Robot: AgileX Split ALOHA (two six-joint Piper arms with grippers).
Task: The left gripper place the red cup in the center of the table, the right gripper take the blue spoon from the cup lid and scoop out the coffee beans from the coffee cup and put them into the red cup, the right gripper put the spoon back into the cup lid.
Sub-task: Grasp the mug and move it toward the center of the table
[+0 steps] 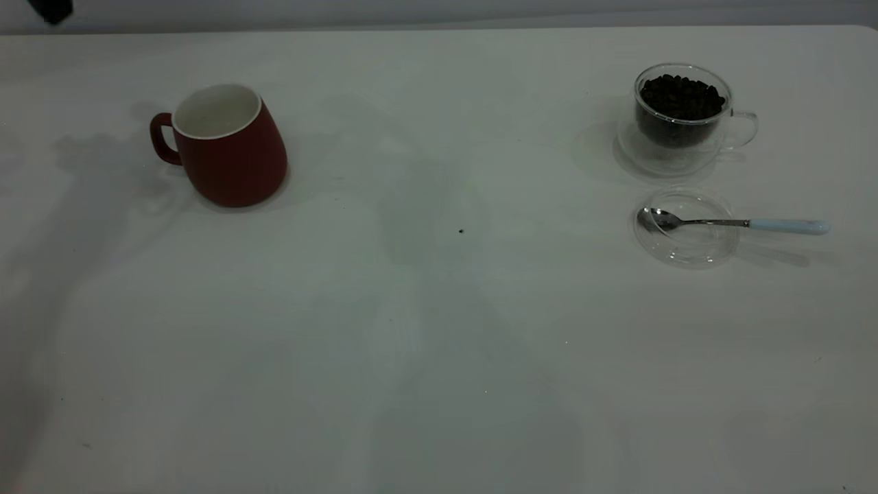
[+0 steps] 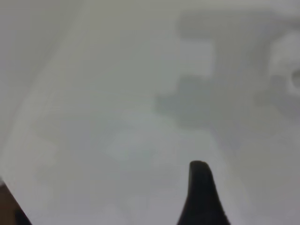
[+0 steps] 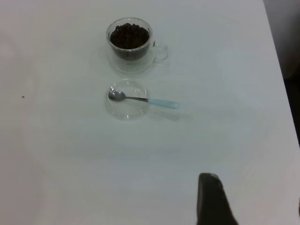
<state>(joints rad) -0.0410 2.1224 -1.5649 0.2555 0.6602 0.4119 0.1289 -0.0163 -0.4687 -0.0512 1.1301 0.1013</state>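
The red cup (image 1: 230, 147) stands upright on the left of the table (image 1: 439, 343), handle to the left, white inside empty. The coffee cup (image 1: 679, 113) at the far right holds the coffee beans (image 1: 682, 96). In front of it lies the cup lid (image 1: 686, 240), with the blue spoon (image 1: 737, 223) across it, bowl in the lid and handle pointing right. They also show in the right wrist view: the cup (image 3: 130, 40), the lid (image 3: 126, 108) and the spoon (image 3: 143, 99). My right gripper (image 3: 255, 192) is open, empty and well back from them. My left gripper (image 2: 251, 187) is open over bare table.
A black part of the left arm (image 1: 48, 10) shows at the exterior view's top left corner. A tiny dark speck (image 1: 461, 231) lies near the table's middle. The table's right edge (image 3: 276, 70) runs well to the right of the coffee cup.
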